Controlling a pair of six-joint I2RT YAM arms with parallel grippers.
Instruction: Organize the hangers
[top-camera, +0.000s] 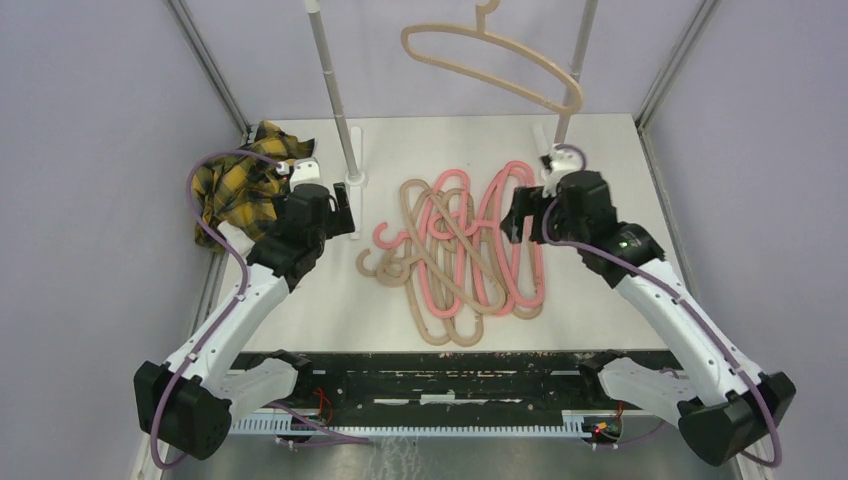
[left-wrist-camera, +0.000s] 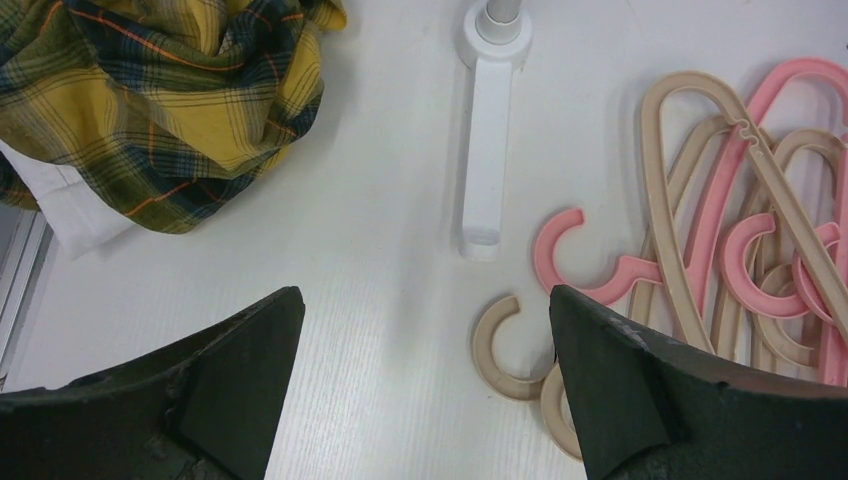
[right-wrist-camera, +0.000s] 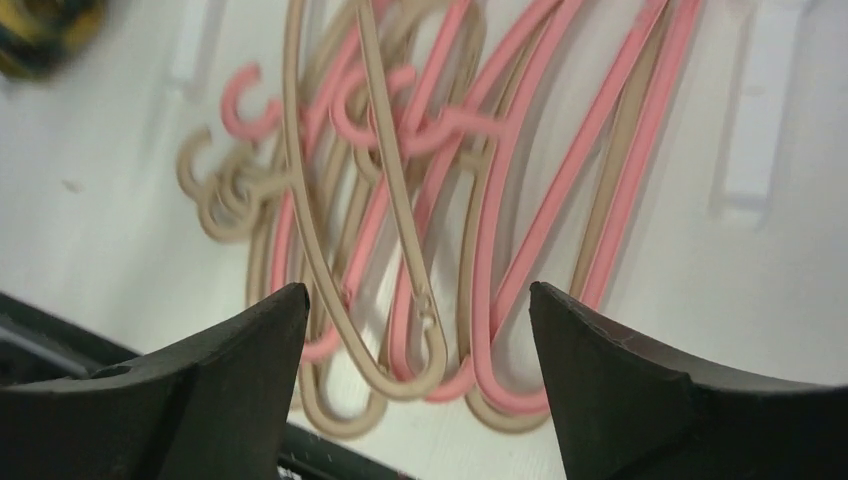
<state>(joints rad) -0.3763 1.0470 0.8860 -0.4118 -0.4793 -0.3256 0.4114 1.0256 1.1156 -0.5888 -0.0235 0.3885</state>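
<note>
1. White, faintly grained tabletop carries everything, with both arms bolted at its near edge.
2. Two slim metal poles on flat white plastic feet rise at the far side. They look like a clothes rack, the likely home for the hangers.
3. A tangled pile of thick, smooth, tube-like plastic hangers, salmon pink and beige, lies flat mid-table between the arms. Their loops are interlaced and their C-shaped hooks fan out at the pile's left edge, so each will probably need teasing free.
4. A crumpled yellow-and-black plaid cloth, soft and folded, is bunched at the far left corner, apart from the pile.
5. One beige hanger hangs tilted between the poles. Its hook runs out of the top of the frame and no rail is in view.
6. The right gripper hovers over the pile's right side with its jaws spread wide and nothing in them, apparently lined up over a beige loop.
7. The left gripper is likewise wide open and empty, poised over bare tabletop just beside the hooks.
</note>
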